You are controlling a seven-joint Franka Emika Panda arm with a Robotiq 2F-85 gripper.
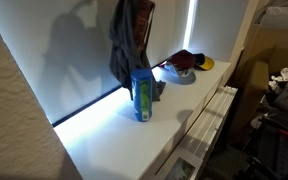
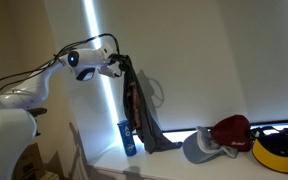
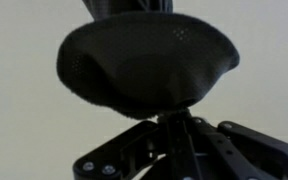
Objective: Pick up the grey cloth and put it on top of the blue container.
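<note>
Grey cloth (image 2: 141,108) pinched in tool (image 2: 122,62), dangling beside blue container (image 2: 128,137)

I am driving a white arm (image 2: 22,92) built of smooth, rounded segments with a glossy shell. One joint carries a round dark cap (image 2: 72,58) set in a white ring. A thin black cable (image 2: 100,39) loops above the segment nearest the wrist. The gripper (image 2: 123,62) is black. In the wrist view its linkage bars (image 3: 224,150) are matte black and angular, with small pale pin heads (image 3: 88,167) at the pivots.
</note>
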